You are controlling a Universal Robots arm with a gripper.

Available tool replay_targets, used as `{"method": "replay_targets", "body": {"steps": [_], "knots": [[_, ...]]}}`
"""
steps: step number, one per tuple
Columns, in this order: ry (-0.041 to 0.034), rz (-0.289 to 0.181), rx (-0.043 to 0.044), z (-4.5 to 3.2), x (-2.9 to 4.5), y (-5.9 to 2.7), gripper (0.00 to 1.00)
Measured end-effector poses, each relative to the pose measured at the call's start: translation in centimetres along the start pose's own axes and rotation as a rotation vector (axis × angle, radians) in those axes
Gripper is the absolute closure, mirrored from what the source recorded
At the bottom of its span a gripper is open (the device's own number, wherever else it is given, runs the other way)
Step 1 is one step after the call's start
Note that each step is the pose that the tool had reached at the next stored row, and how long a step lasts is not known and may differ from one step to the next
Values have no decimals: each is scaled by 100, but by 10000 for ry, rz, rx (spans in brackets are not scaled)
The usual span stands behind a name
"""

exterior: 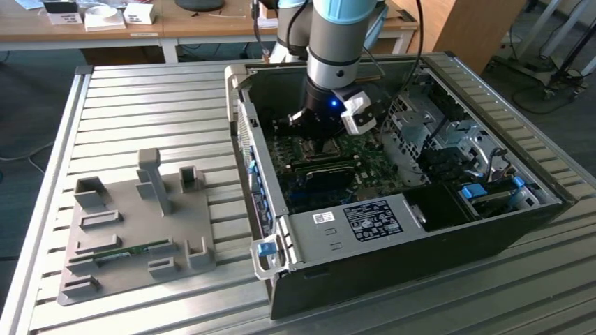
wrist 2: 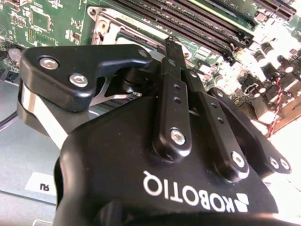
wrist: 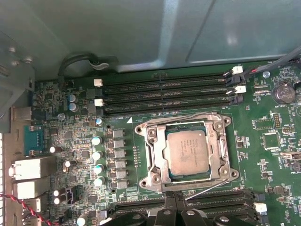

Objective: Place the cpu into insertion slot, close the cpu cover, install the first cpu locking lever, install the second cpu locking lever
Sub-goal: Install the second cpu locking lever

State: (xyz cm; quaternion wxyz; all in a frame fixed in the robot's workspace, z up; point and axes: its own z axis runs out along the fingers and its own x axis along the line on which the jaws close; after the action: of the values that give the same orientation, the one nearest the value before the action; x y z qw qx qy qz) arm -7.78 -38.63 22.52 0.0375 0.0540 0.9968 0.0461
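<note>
While the cpu [wrist: 187, 151] sits in the insertion slot [wrist: 155, 162] under the cpu cover [wrist: 214, 146], the gripper [wrist: 175, 200], at six o'clock, seems shut, empty; levers springy, take ends.

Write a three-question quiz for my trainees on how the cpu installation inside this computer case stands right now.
1. True or false: the cpu lies on the grey fixture plate outside the case.
2. In the first wrist view, the gripper is nearest to: A) the coin cell battery, B) the thin wire locking lever at the socket's edge, C) the port block.
3. Fill in (up or down): the cpu cover lies ___ around the cpu.

Key: 1 false; 2 B; 3 down.
</note>
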Motion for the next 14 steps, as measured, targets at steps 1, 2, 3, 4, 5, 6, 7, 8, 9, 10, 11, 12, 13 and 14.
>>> {"method": "replay_targets", "body": {"steps": [1, 2, 3, 4, 5, 6, 7, 8, 9, 10, 11, 12, 13, 14], "knots": [[-2, 1, -3, 3, 1, 0, 89], [-2, 1, -3, 4, 1, 0, 89], [-3, 1, -3, 4, 1, 0, 89], [-2, 1, -3, 4, 1, 0, 89], [-3, 1, -3, 4, 1, 0, 89], [-2, 1, -3, 4, 1, 0, 89], [-3, 1, -3, 5, 1, 0, 89], [-2, 1, -3, 5, 1, 0, 89], [-3, 2, -3, 5, 1, 0, 89], [-3, 1, -3, 5, 2, 0, 89], [-4, 2, -6, 6, 5, 0, 89], [-5, 3, -10, 7, 10, -1, 89], [-6, 2, -11, 8, 17, -2, 89], [-6, 2, -12, 9, 28, -4, 89]]}}
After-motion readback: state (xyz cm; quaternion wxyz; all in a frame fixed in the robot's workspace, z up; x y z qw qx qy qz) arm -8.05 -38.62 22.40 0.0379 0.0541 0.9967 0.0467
